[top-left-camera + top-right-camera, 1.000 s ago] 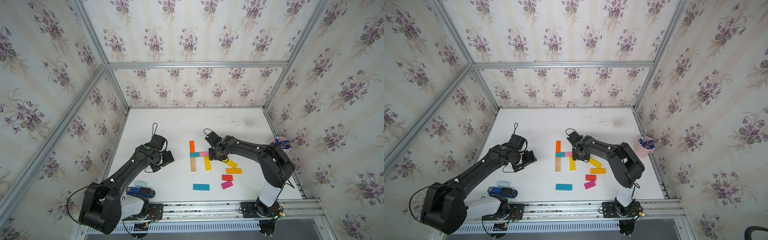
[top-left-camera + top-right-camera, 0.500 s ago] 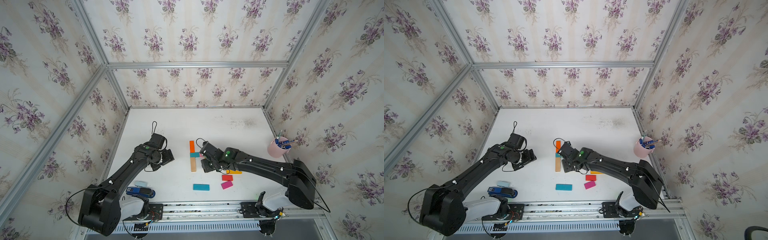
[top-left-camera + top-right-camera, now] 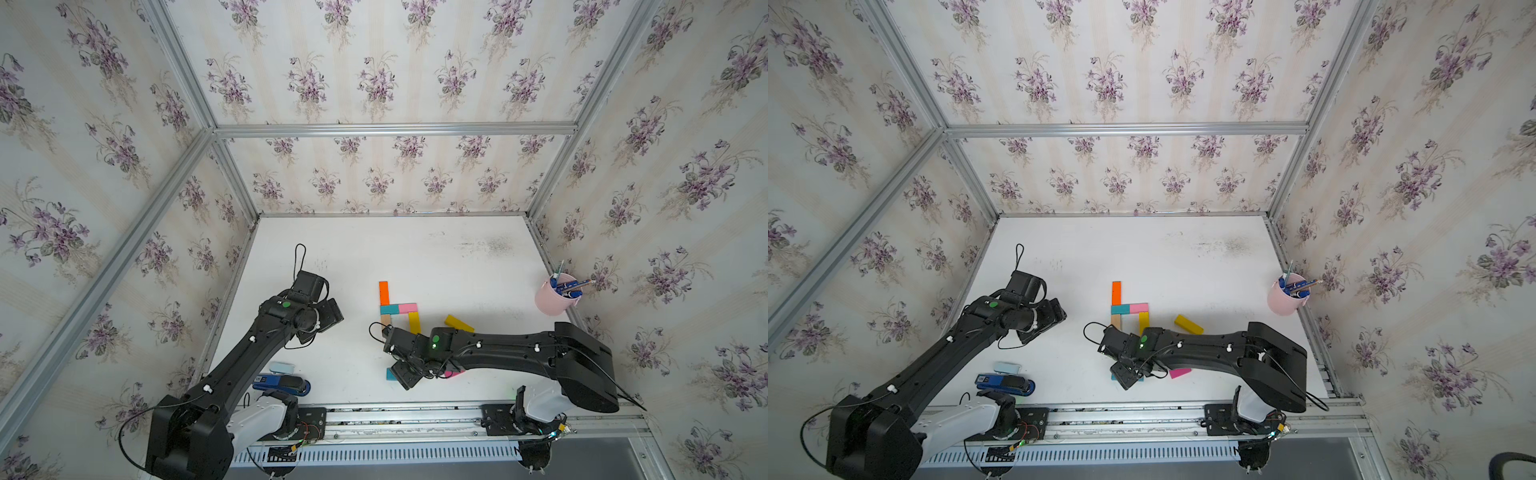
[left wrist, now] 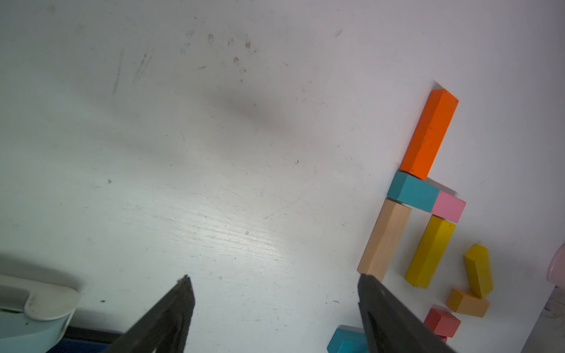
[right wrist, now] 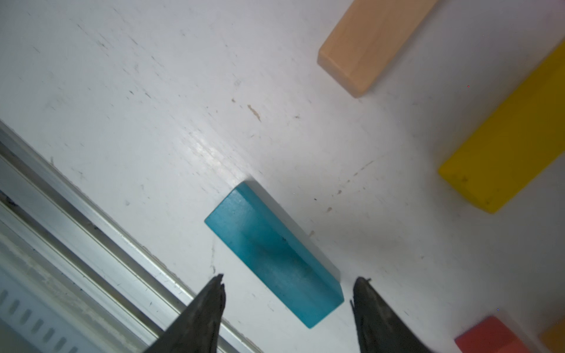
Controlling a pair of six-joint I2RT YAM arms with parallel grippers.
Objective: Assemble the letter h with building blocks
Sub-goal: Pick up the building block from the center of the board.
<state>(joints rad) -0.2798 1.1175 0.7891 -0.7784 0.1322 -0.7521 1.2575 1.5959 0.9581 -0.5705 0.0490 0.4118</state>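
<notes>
Right arm has swung off the crossbar and down toward the front edge since a second ago, while my left arm has barely shifted.

In both top views the right gripper (image 3: 403, 376) (image 3: 1126, 376) hangs over the loose teal block (image 3: 389, 374), close to the front rail (image 3: 395, 409). The letter h (image 3: 398, 308) (image 3: 1128, 309) lies flat further back, just behind that gripper. Behind it I've got wide bare table (image 3: 415, 257) all the way to the back wall. The loose yellow block (image 3: 458, 323) sits just beside the forearm, and a magenta block (image 3: 1180, 372) peeks out under it. The pink cup (image 3: 555, 296) hugs the right edge. The left gripper (image 3: 332, 316) hovers over empty table, with open room between it and the h. The stapler (image 3: 282, 382) and the pale blue pad (image 3: 281, 367) sit near the front left.

Left wrist view now: the left gripper (image 4: 274, 276) is spread wide with nothing between its fingers (image 4: 171, 311). The h shows whole here, with the orange block (image 4: 429, 134) over the short teal block (image 4: 412, 192), the pink block (image 4: 449, 206) butted beside that, and the wood block (image 4: 383, 238) and yellow leg (image 4: 429, 252) below.

Right wrist view: the right gripper (image 5: 290, 278) is spread. The loose teal block (image 5: 272, 253) has its near end between the tips, and I see a gap on each side. The rail (image 5: 91, 229) runs close alongside, so it's tight there.
</notes>
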